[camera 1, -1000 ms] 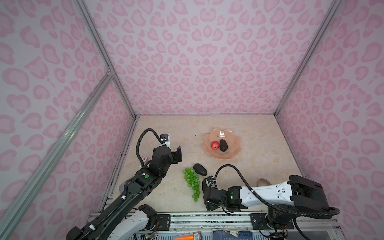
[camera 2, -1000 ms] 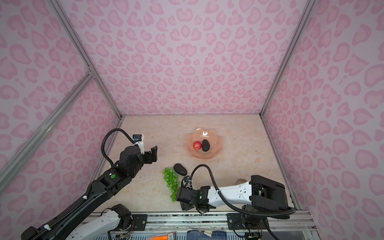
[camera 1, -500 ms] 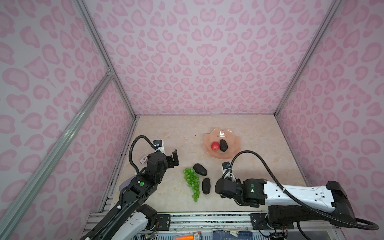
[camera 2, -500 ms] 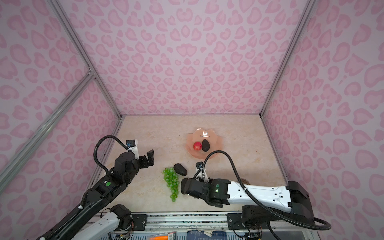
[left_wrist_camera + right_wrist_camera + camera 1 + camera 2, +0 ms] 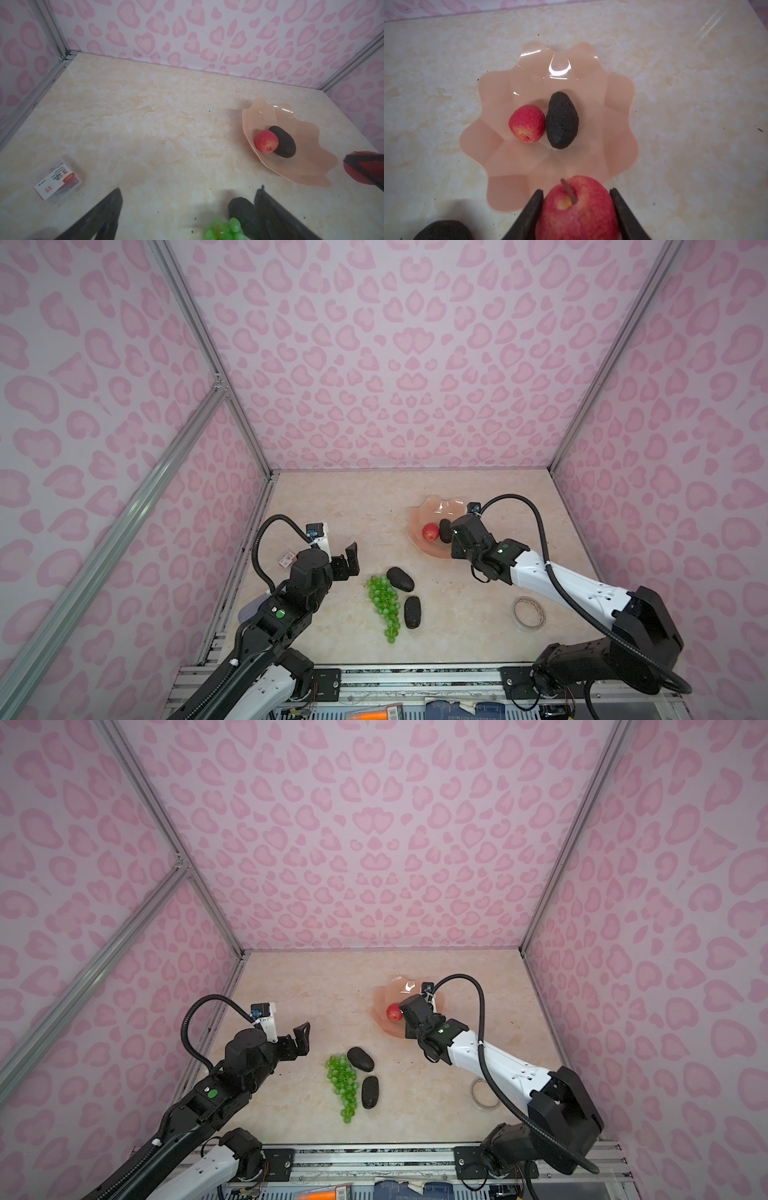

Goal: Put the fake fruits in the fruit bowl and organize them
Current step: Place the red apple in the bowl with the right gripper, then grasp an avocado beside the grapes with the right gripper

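Observation:
My right gripper (image 5: 576, 193) is shut on a red fruit (image 5: 577, 209) with a short stem, hovering over the near rim of the peach-pink fruit bowl (image 5: 488, 145). Inside the bowl (image 5: 419, 510) lie a second red fruit (image 5: 430, 532) and an avocado (image 5: 445, 529), touching each other. Two more avocados (image 5: 400, 578) (image 5: 412, 612) and the green grapes (image 5: 384, 605) lie on the table at front centre. To their left, above the table, my left gripper (image 5: 189, 190) is wide open and holds nothing. One avocado (image 5: 243, 214) and the grapes (image 5: 224, 230) sit by its finger.
A clear tape roll (image 5: 528, 612) lies on the table at the front right, beside the right arm. A small red-and-white packet (image 5: 58, 182) lies near the left wall. Pink patterned walls close in the table on three sides.
My right gripper closed on the red fruit near the front edge by the grapes and carried it back to the bowl, uncovering the front avocado. My left gripper opened wider.

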### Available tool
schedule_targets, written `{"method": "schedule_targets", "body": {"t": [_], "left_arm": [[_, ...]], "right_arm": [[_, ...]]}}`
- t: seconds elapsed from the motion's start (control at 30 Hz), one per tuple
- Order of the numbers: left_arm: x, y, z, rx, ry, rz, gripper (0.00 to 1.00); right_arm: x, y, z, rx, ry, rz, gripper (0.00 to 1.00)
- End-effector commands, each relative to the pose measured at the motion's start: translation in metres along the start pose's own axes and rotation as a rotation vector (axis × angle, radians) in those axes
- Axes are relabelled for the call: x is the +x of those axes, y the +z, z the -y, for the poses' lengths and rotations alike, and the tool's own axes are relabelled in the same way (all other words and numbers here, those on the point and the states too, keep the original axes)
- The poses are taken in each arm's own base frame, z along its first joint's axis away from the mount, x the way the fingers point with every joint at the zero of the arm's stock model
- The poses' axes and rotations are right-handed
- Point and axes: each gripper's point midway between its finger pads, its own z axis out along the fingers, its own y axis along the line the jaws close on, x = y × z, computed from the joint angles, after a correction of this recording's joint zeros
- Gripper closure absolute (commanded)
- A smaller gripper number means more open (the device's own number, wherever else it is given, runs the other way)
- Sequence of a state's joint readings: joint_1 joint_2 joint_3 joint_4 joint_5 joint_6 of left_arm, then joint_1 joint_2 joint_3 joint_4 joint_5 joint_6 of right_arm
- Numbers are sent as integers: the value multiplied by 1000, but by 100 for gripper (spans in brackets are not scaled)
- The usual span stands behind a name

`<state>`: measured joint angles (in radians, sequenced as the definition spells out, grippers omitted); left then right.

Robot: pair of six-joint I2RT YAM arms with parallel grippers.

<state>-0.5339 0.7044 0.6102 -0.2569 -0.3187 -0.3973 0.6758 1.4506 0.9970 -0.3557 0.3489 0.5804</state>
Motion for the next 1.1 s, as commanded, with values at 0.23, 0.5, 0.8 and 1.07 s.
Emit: {"method": "schedule_targets", "body": {"t": [0.23,0.5,0.8,1.07], "left_arm": [[1,-3,3,27,-22,-2,1],[-4,-7,-1,10,-23,23,2],[-3,-7,-4,4,-27,38,2],[-1,-8,-5,1,-24,36,2]], "right_arm": [[26,73,-38,-37,-44,-125,53],[24,77,-39,-28,-32,-121,27],[17,-11,-58,-117,-78,-50,25],[138,-61,-113,-313,-87,-265,24]]}}
